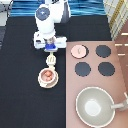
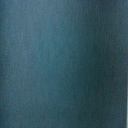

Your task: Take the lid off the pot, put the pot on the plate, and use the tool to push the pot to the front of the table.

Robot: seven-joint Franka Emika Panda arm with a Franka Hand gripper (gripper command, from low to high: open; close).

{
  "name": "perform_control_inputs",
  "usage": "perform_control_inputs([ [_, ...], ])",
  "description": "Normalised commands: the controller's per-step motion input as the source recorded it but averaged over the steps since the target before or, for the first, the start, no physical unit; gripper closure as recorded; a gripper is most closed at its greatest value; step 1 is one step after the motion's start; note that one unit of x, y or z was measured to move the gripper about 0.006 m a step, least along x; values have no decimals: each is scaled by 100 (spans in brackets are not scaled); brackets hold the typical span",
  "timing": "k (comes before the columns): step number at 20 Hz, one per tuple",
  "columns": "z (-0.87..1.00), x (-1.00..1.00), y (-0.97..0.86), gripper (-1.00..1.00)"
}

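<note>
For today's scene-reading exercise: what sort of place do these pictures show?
Probably a toy-kitchen robot test bench: a stove top with black burners, a pot on a plate, and the claw holding a small tool.

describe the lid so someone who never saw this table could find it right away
Start at the pinkish-brown stove on the exterior view's right, with its black burners. The lid lies flat at the stove's top-left corner, off the pot, and to the right of the gripper. It is a pinkish-tan disc with a small central knob, while its round neighbours are plain black.
</note>
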Motion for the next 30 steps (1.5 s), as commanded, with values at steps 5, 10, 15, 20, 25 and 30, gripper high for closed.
perform_control_inputs([
  [5,8,91,-37,100],
  [10,14,90,-39,100],
  [15,32,98,-22,100],
  [20,77,72,-6,100],
  [25,71,-53,-1,100],
  [30,10,-87,-14,100],
])
